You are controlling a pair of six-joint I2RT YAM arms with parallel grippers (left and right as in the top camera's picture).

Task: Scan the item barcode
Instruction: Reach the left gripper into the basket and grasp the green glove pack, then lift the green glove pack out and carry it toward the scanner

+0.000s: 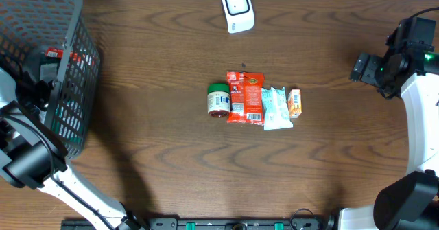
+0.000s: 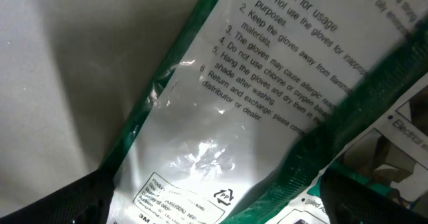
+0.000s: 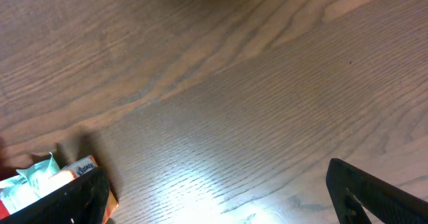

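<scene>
- Left claw, jaws wide apart and empty, sat low in the basket over a glove packet. Rising carelessly, it could catch the basket wall.
- The items lay in a tight row mid-way across the worktop. A grasp on one might drag its neighbour.
- Right claw, spread and empty, hovered over bare worktop near the box.
- Scanner stood at the far edge.

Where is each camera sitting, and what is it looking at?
Overhead: above the table, looking straight down at basket, scanner, item row; left arm and right arm show.
Left wrist: on that left arm, close up on a glove packet; left claw tips show.
Right wrist: on the right arm, facing bare table; right claw tips show.
Shared: overhead and right wrist both show the orange box.
</scene>
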